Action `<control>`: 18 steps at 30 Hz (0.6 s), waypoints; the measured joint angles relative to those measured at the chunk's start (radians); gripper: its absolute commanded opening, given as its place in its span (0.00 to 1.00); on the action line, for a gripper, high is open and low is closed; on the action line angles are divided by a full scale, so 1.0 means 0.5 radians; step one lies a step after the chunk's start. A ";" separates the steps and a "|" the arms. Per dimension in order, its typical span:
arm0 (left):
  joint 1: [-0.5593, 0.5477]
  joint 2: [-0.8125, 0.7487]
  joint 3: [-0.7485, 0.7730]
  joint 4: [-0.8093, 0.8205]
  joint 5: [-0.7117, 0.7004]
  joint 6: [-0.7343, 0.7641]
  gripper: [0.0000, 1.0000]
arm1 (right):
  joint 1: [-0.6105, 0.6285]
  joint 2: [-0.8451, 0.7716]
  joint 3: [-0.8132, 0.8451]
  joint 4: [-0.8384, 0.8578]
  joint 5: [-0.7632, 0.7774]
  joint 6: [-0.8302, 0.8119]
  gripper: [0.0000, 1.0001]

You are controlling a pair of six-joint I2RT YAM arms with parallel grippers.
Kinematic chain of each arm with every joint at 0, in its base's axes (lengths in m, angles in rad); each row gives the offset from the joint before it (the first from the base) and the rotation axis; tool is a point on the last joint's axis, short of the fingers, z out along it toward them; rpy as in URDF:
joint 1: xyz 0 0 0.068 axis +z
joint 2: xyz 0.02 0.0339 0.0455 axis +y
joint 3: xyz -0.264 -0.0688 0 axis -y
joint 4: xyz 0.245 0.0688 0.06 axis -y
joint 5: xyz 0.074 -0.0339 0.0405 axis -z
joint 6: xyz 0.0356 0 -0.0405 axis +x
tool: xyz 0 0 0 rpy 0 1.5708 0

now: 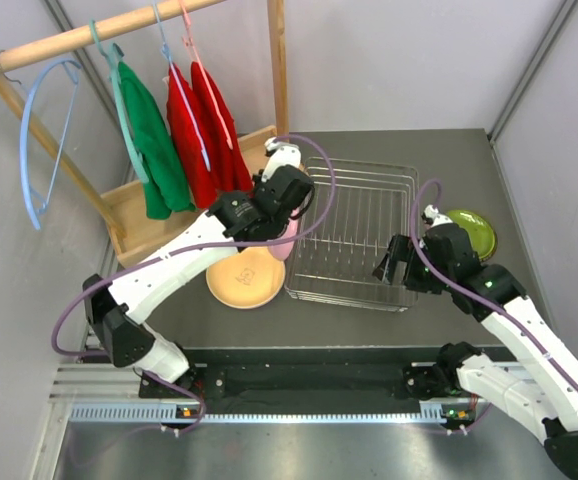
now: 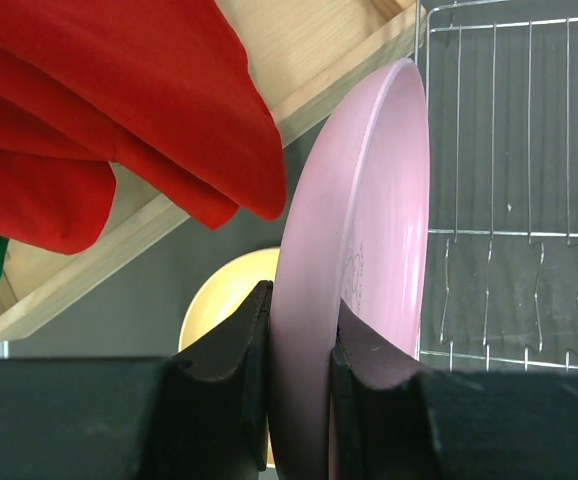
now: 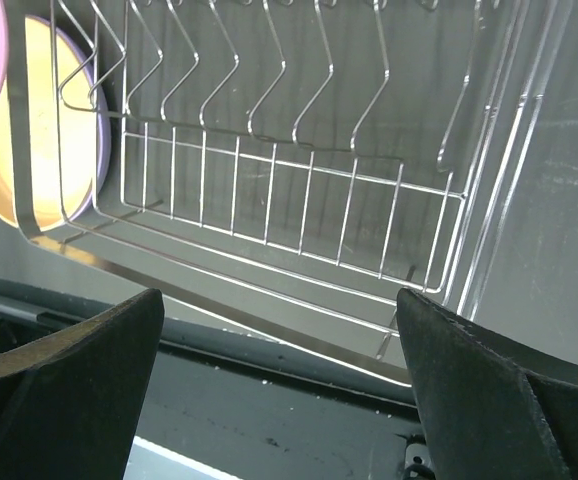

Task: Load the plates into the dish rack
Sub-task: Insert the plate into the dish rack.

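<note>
My left gripper (image 2: 301,340) is shut on the rim of a pink plate (image 2: 369,230), which it holds on edge just left of the dish rack (image 2: 509,235). From above, that gripper (image 1: 287,222) hangs over the rack's left side with the pink plate (image 1: 287,243) below it. On the table an orange-tan plate (image 1: 246,278) lies flat, and a lavender rim (image 3: 104,140) shows under it. A lime green plate (image 1: 472,232) lies right of the silver wire dish rack (image 1: 354,235). My right gripper (image 3: 279,370) is open and empty at the rack's near right corner (image 1: 389,265).
A wooden clothes stand (image 1: 129,215) with green and red garments (image 1: 194,125) rises at the back left, close behind my left arm. A red garment (image 2: 119,110) hangs just left of the held plate. A blue hanger (image 1: 44,140) hangs at the far left.
</note>
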 measured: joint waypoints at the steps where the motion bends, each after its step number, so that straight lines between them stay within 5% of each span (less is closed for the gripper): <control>1: -0.010 0.007 0.001 0.000 -0.008 0.012 0.00 | -0.001 0.000 0.000 0.000 0.011 0.002 0.99; 18: -0.175 0.288 0.144 -0.060 -0.236 -0.068 0.00 | -0.008 -0.079 0.000 0.003 0.098 0.050 0.99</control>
